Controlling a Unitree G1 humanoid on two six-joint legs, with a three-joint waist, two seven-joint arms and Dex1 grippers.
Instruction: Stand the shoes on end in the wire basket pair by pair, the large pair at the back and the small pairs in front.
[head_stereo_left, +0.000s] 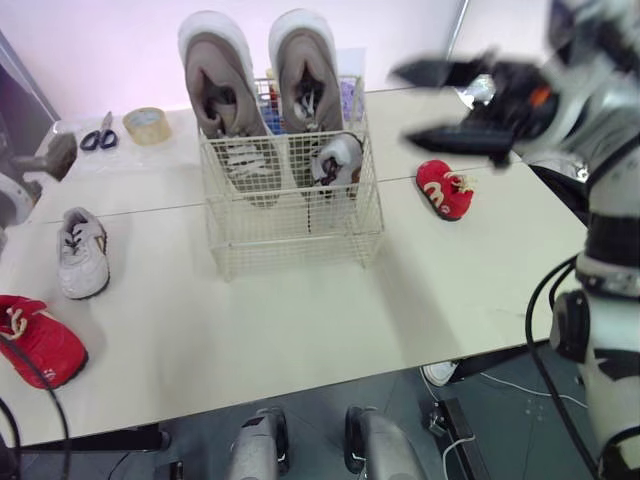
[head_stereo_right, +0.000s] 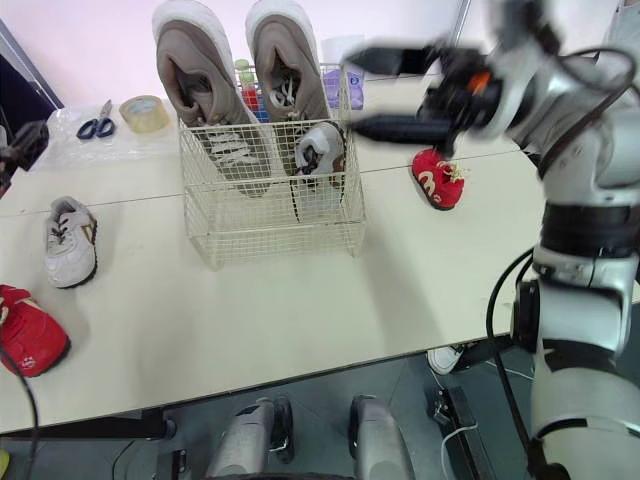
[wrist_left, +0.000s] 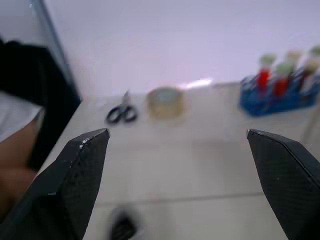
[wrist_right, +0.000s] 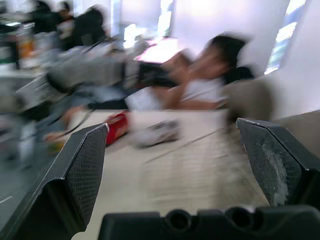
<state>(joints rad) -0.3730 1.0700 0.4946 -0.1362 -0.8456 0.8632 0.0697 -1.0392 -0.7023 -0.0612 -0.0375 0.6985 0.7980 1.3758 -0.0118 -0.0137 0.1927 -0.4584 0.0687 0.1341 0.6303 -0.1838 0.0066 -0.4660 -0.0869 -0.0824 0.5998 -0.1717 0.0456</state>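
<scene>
A pale wall stands behind a long cream-coloured table (head_stereo_left: 300, 320). On it, ahead of both arms, sits the cream wire basket (head_stereo_left: 290, 250). The right gripper (head_stereo_left: 445, 102) hangs in the air just to the right of the basket's rim, its two black fingers spread wide and holding nothing. The left gripper (wrist_left: 177, 132) is likewise wide apart and empty, looking over the back left of the table.

At the back of the basket the pair of large grey-brown trainers with white soles (head_stereo_left: 222, 85) stands on end, and in front of them, on the side nearer the right gripper, stands one small grey-and-white shoe (head_stereo_left: 335, 160). Its likely mate, a small grey-and-white lace-up shoe (head_stereo_left: 80, 255), lies flat on the table across the basket from the right gripper, on the left arm's side. Its long axis runs away from the robot, toe towards it.

If the grey pair is finished first, the left arm is plainly the nearer one. A small red shoe with cream laces (head_stereo_left: 443, 188) lies on the table just under and beyond the right gripper. Another small red shoe (head_stereo_left: 40, 340) lies at the near left edge. Smaller still, a roll of tan tape (head_stereo_left: 147, 125) and blue-handled scissors (head_stereo_left: 100, 135) rest ahead of the left gripper.
</scene>
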